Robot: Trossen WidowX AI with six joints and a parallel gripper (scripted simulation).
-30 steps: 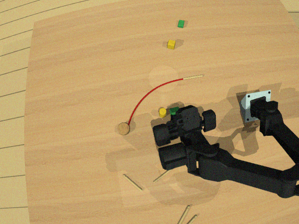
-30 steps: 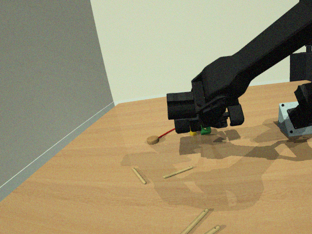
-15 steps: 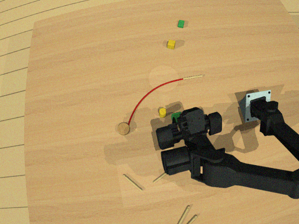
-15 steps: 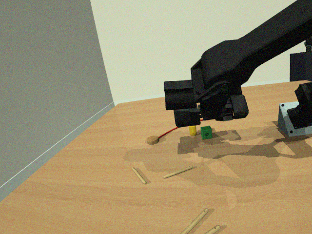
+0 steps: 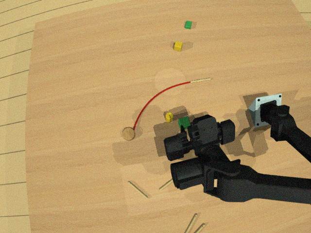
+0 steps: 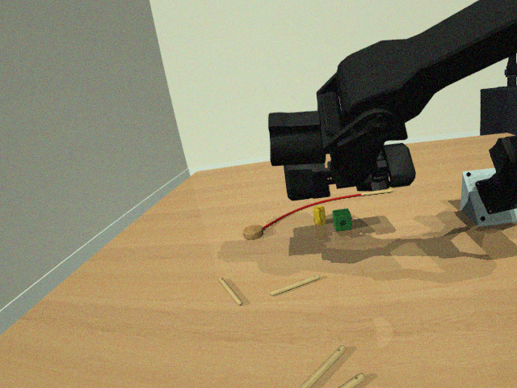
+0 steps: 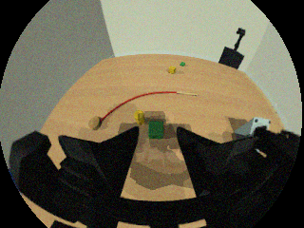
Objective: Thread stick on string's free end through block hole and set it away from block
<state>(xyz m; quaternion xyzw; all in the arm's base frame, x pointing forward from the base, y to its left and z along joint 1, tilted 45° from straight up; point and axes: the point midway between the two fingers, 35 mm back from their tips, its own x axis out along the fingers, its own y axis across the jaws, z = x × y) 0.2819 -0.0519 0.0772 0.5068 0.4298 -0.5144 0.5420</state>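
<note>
Red string [image 5: 153, 97] [image 6: 299, 207] [image 7: 130, 99] curves across the counter [image 5: 75, 112] [image 6: 166, 250] [image 7: 90, 76], its thin pale stick [image 5: 200, 80] [image 6: 376, 192] [image 7: 187, 93] beyond the green holed block [image 5: 184, 123] [image 6: 342, 220] [image 7: 156, 129] from my parted, empty pincer [image 7: 158, 129]; the arm [image 5: 250, 186] [image 6: 376, 79] hides the pincer's tips from the top and exterior views.

Grey wall [image 6: 83, 125] [image 7: 76, 28], pale wall [image 6: 250, 62] [image 7: 180, 28], plank floor [image 5: 12, 112].

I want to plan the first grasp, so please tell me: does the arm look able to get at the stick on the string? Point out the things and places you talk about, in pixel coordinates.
Probably yes: the stick [image 5: 200, 80] [image 6: 376, 192] [image 7: 188, 94] lies uncovered, and the gripper [image 5: 184, 129] [image 7: 158, 129] is open and empty.
</note>
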